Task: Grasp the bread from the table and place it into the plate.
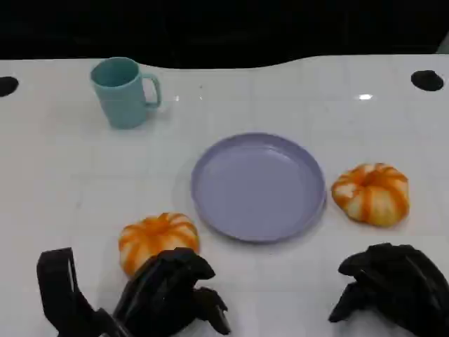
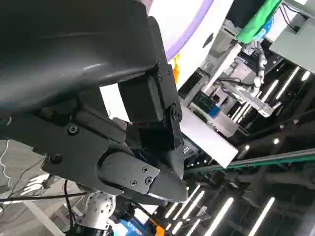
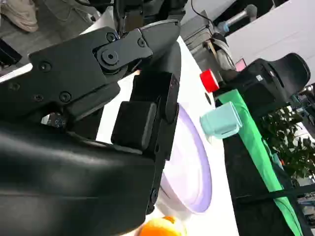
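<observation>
Starting at the left of the head view, we see our left hand above the white table, its black fingers curled in and holding nothing, its lower part cut off by the frame edge. Just beyond its fingers sits a round orange-and-white bread bun, the near edge of it hidden behind the hand, so we cannot tell whether they touch. Farther back on the left stands a teal ceramic mug, upright, handle to the right. In the middle lies the round lavender plate with nothing on it. To its right, just beside the rim, rests a second orange-and-white bun, apart from the plate. At the lower right our right hand hangs with fingers curled in, nothing in it, partly cut off by the frame.
</observation>
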Controlling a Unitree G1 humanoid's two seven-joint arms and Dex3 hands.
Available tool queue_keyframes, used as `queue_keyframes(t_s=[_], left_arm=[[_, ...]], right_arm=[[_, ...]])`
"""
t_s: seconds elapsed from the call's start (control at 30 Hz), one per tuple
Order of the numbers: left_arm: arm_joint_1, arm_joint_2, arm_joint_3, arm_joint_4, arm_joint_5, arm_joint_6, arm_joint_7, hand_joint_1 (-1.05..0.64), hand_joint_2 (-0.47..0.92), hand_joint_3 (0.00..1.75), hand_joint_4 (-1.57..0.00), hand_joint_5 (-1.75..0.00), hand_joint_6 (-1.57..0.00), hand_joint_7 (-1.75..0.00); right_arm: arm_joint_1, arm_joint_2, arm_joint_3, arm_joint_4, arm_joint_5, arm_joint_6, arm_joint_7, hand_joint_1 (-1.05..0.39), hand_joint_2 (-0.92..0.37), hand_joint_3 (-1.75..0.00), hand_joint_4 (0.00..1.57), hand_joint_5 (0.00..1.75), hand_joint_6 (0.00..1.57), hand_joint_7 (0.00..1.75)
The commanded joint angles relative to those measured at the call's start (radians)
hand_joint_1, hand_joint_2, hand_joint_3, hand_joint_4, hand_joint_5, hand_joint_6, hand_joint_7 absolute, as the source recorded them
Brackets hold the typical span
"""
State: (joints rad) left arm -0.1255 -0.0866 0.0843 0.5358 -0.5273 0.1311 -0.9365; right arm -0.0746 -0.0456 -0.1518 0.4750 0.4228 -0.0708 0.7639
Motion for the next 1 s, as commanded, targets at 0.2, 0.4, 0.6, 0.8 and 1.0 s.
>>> queue_keyframes(t_s=[0.2,0.4,0.6,0.8,1.0], left_arm=[[-0.007,0.015,0.003,0.015,0.016,-0.027,-0.006,-0.61,0.92,0.02,-1.57,-0.43,-1.57,-0.20],[-0.009,0.018,0.005,0.023,0.024,-0.048,-0.014,-0.63,0.92,0.04,-1.57,-0.44,-1.57,-0.20],[-0.005,0.016,0.002,0.018,0.033,-0.055,-0.004,-0.64,0.92,0.04,-1.57,-0.45,-1.57,-0.20],[-0.005,0.014,-0.001,0.024,0.034,-0.067,-0.009,-0.64,0.92,0.06,-1.57,-0.44,-1.57,-0.20],[0.004,0.015,-0.001,-0.003,0.031,-0.108,-0.032,-0.65,0.91,0.02,-1.57,-0.37,-1.56,-0.13]], right_arm=[[-0.012,-0.018,-0.014,0.010,0.008,-0.007,0.009,-0.75,-0.76,0.00,1.57,0.34,1.57,0.11],[-0.008,-0.013,-0.012,0.005,0.007,-0.007,0.010,-0.73,-0.77,0.00,1.57,0.32,1.57,0.09],[-0.014,-0.014,-0.010,0.021,0.004,-0.015,0.019,-0.73,-0.77,0.00,1.57,0.31,1.57,0.08],[-0.012,-0.015,-0.009,0.023,0.000,-0.021,0.013,-0.74,-0.77,0.00,1.57,0.33,1.57,0.09],[-0.010,-0.012,-0.006,0.019,0.003,-0.020,0.019,-0.74,-0.77,0.00,1.57,0.30,1.57,0.07]])
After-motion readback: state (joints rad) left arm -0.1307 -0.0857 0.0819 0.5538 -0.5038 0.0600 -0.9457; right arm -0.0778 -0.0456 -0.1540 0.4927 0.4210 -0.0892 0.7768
